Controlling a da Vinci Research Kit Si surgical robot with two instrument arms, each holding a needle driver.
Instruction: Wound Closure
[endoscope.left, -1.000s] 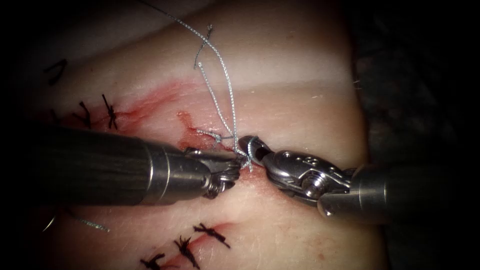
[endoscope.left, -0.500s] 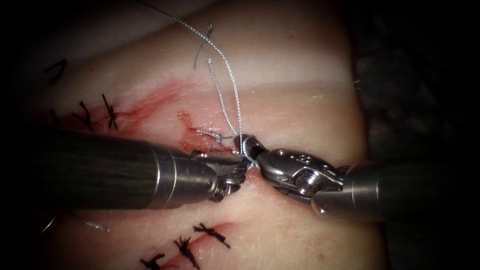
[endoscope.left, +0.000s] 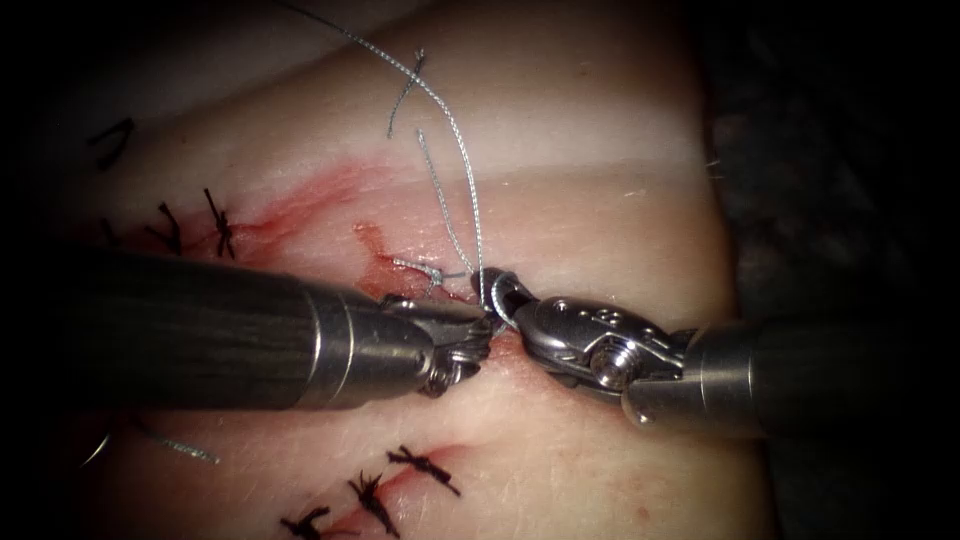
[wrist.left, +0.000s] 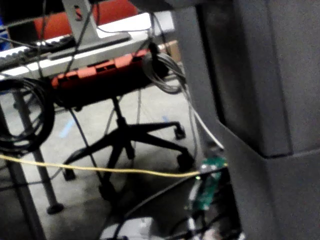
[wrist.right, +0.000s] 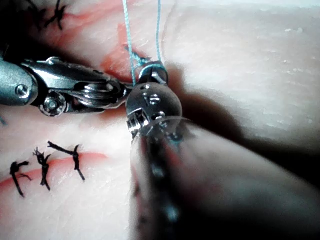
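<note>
Thread (endoscope.left: 462, 170) loop now wraps right tool (endoscope.left: 497, 290); silver, braided

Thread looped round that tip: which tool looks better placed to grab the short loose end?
Probably the right tool. The thread is looped round its tip, which sits right at the foot of the loose end. The left tool meets the thread lower down; I cannot tell whether it grips it.
</note>
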